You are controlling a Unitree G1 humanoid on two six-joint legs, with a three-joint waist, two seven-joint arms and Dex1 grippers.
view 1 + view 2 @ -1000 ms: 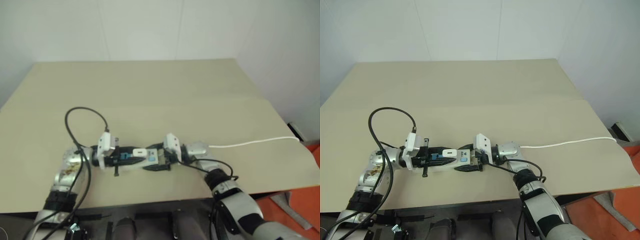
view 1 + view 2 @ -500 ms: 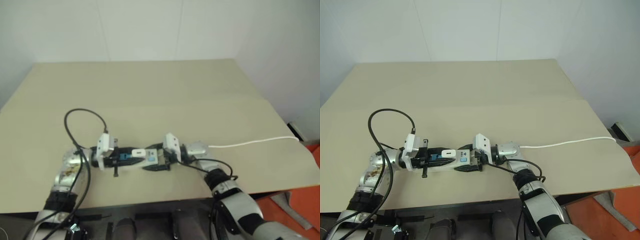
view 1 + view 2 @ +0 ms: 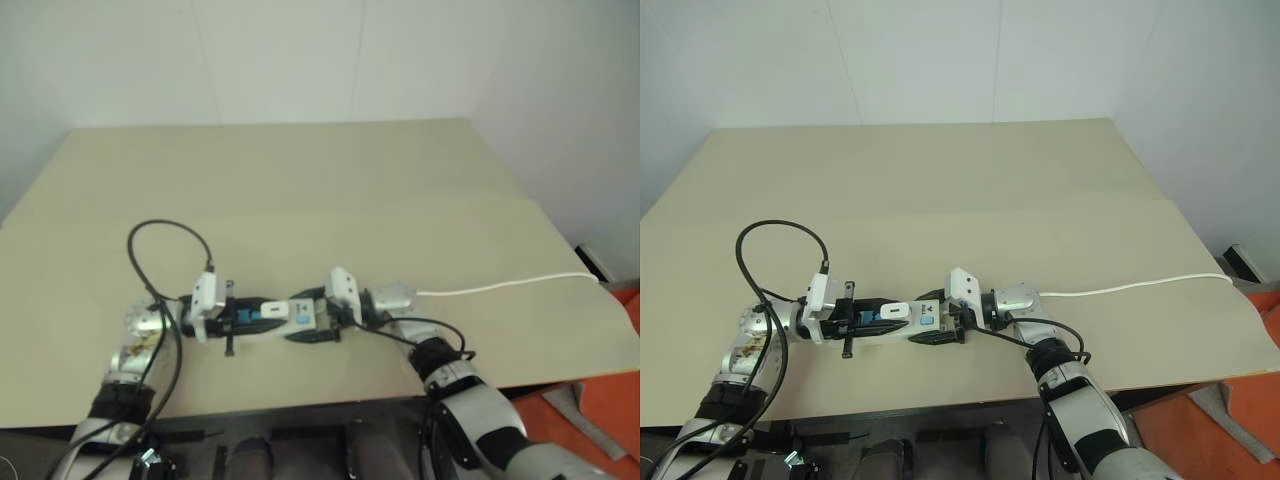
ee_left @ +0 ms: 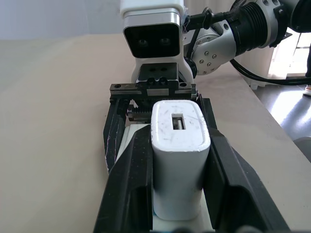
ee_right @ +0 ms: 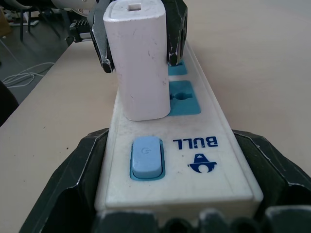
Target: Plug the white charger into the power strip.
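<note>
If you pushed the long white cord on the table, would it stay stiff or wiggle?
Probably wiggle: the cord is thin and lies in a loose curve. It likely feels light and would slide over the smooth table.

The power strip (image 3: 902,322) lies on the worktop (image 3: 940,190) between both pincers; the white charger (image 3: 894,311) stands on it, left of its switch (image 5: 146,156).

The left gripper (image 3: 872,314) has lowered the white charger (image 3: 895,311) slightly, so it now sits down on the power strip (image 3: 922,321)
</note>
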